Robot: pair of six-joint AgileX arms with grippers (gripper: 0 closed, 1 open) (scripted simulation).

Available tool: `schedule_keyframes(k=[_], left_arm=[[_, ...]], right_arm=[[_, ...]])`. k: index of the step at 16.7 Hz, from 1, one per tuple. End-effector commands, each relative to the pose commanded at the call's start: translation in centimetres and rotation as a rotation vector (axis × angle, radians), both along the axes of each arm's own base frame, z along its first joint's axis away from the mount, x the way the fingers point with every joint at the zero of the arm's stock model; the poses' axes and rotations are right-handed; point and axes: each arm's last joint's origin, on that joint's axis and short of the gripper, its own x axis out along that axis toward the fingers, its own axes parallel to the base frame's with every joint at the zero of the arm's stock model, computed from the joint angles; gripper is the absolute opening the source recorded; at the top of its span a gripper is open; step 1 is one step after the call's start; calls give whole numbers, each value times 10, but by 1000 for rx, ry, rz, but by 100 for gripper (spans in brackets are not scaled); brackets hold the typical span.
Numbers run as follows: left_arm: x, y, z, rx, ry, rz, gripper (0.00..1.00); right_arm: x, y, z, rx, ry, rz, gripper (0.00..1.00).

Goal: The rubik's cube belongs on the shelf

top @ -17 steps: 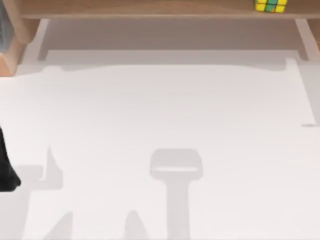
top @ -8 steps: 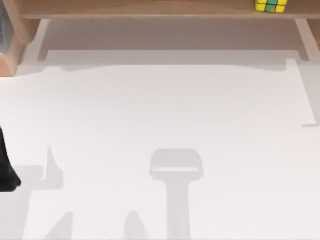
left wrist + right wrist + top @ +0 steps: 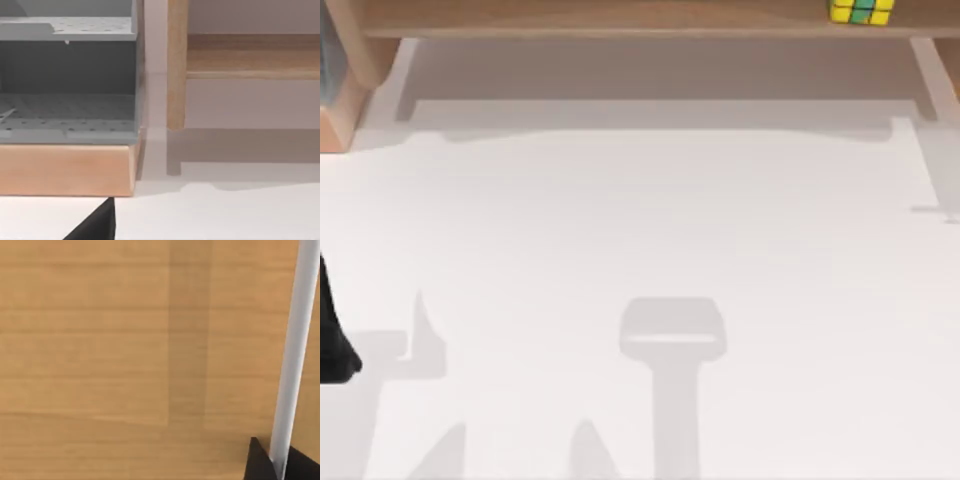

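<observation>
Resting on shelf [image 3: 620,18], right end: rubik's cube [image 3: 861,11].

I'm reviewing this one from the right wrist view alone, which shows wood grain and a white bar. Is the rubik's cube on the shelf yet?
Observer: Yes. In the top view the rubik's cube sits on the shelf board, near its right end.
Operator: Is anything gripping it?
Observer: Nothing is on its visible part. The left arm is parked at the left edge of the table.
Operator: What's beside the shelf?
Observer: A grey perforated rack on a wooden base, by the shelf's left upright.
</observation>
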Motion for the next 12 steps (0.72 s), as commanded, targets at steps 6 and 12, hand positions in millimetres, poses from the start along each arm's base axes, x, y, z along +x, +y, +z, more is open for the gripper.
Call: schedule_keyframes(k=[6, 12], left_arm=[[0, 0, 0, 0, 0, 0, 100], [0, 0, 0, 0, 0, 0, 100]], right_arm=[[9, 1, -1, 9, 8, -6, 0], [57, -2, 0, 3, 1, -4, 0]])
